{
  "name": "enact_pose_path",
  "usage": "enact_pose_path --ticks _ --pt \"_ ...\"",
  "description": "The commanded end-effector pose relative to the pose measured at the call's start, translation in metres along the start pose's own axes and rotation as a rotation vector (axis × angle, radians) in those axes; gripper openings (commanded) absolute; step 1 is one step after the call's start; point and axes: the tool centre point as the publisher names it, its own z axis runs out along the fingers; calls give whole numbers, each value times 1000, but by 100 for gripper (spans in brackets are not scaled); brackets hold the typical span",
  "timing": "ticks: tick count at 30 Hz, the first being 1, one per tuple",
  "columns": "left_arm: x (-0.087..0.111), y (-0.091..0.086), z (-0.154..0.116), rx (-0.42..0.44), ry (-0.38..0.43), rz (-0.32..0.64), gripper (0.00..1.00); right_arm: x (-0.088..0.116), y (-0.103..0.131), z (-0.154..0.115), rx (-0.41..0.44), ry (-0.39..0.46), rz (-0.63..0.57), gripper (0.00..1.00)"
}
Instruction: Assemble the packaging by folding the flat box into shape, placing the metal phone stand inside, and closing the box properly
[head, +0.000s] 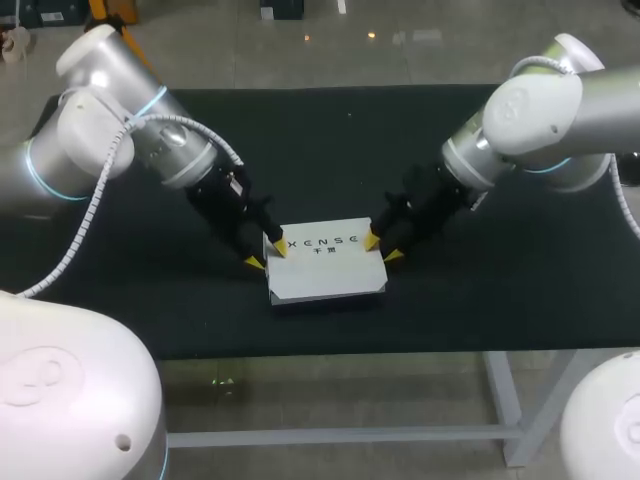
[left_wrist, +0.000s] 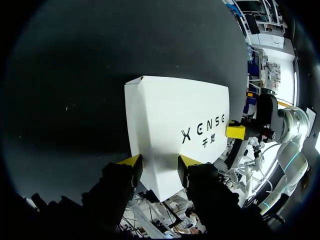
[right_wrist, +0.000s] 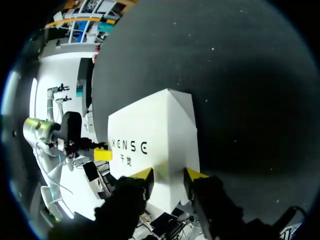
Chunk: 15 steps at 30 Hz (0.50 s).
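Two grippers flank the white box (head: 325, 262), which lies closed on the black table (head: 480, 300), slightly toward 6 o'clock from centre. Left gripper (head: 269, 254) sits at its 9 o'clock end, right gripper (head: 382, 248) at 3 o'clock. Both sets of jaws are spread, straddling the box ends.
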Motion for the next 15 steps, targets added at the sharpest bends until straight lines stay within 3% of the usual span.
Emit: enact_pose_path --ticks 1,15 --pt "3 -2 -2 -9 -9 -2 49 3 2 1 11 0 2 44" --pt "7 -2 -4 -36 -21 -15 49 10 2 -3 27 -7 15 45"
